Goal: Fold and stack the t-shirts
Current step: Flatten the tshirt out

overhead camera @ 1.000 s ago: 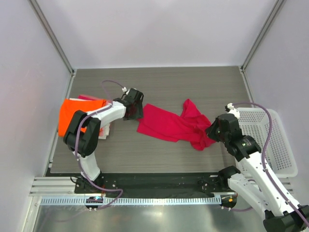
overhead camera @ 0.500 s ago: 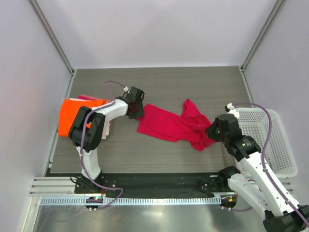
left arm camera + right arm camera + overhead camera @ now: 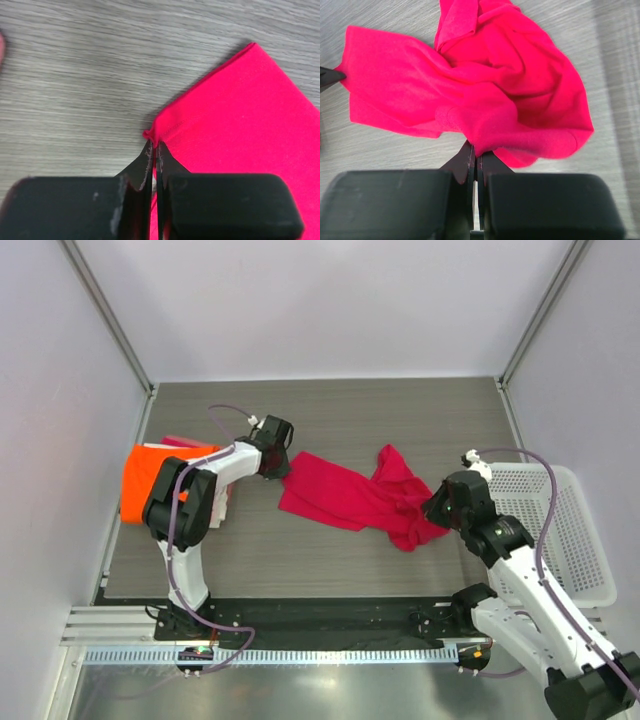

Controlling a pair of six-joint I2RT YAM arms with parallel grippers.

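Both jaws: pressed together, each pinching the crimson shirt (image 3: 340, 495)
Left gripper (image 3: 152, 142): holds only a sliver of hem at the shirt's 9 o'clock corner; a sharp pull could slip it free
Right gripper (image 3: 475, 150): bites a bunched fold at the 3 o'clock end, perhaps several layers, so a lift may raise a twisted clump instead of one edge
Crimson shirt: middle of the table (image 3: 330, 410), flat toward 9 o'clock, crumpled toward 3 o'clock; uneven pulls would skew the fold
Orange shirt (image 3: 150, 480): at the table's 9 o'clock edge; cloth dragged that way could rumple it
Basket (image 3: 580, 530): off the 3 o'clock edge, near the right gripper; a wide swing might knock it
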